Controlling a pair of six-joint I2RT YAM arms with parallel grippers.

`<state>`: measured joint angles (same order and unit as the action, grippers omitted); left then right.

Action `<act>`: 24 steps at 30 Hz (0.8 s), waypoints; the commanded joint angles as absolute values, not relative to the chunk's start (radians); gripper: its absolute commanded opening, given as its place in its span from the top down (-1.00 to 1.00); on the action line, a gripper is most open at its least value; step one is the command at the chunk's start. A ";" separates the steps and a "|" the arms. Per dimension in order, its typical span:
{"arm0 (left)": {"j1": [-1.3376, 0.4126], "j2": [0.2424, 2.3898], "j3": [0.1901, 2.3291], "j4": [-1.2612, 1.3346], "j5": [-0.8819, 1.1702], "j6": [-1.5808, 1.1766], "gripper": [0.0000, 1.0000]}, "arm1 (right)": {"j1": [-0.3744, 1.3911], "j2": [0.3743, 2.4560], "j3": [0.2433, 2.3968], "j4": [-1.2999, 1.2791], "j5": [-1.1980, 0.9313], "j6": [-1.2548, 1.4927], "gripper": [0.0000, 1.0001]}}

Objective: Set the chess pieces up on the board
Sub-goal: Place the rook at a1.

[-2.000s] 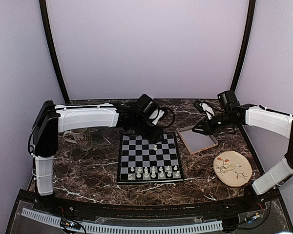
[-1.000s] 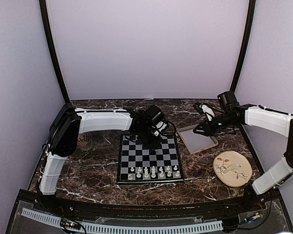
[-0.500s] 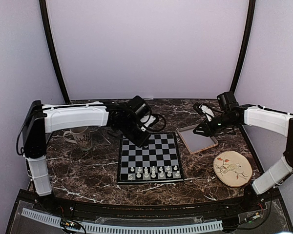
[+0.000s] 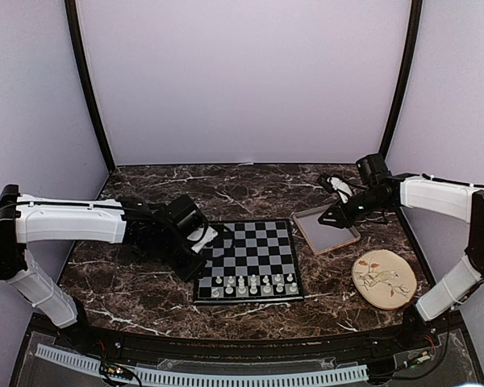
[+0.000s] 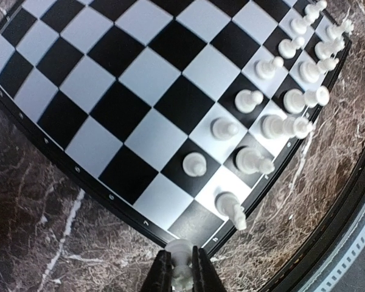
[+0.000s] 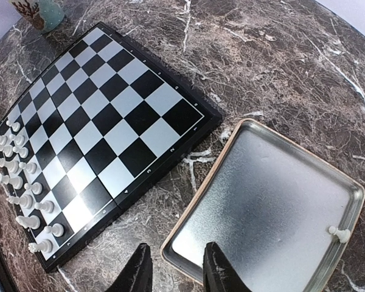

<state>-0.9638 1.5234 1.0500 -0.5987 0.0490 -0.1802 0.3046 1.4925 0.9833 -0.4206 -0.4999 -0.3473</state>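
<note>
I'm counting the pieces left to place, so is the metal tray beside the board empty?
No, one small white chess piece sits in the tray, close against its rim.

Both arms are the same build. White-shelled left arm and white-shelled right arm: rounded plastic link covers, black joint housings at elbows and wrists. Thin black cable runs by the right wrist. Left gripper: slim, matte black fingers. Right gripper: slim, matte black fingers.
</note>
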 commanded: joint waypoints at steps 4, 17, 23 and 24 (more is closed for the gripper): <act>-0.997 1.559 1.004 -0.560 0.088 -0.194 0.82 | 0.300 1.509 0.994 -0.422 -0.506 -0.358 0.41; -1.009 1.646 1.016 -0.538 0.091 -0.180 0.81 | 0.299 1.519 0.995 -0.423 -0.506 -0.365 0.41; -1.011 1.646 1.004 -0.533 0.084 -0.193 0.65 | 0.300 1.536 1.004 -0.431 -0.512 -0.367 0.41; -1.011 1.646 1.004 -0.536 0.084 -0.192 0.64 | 0.299 1.538 1.006 -0.433 -0.513 -0.367 0.41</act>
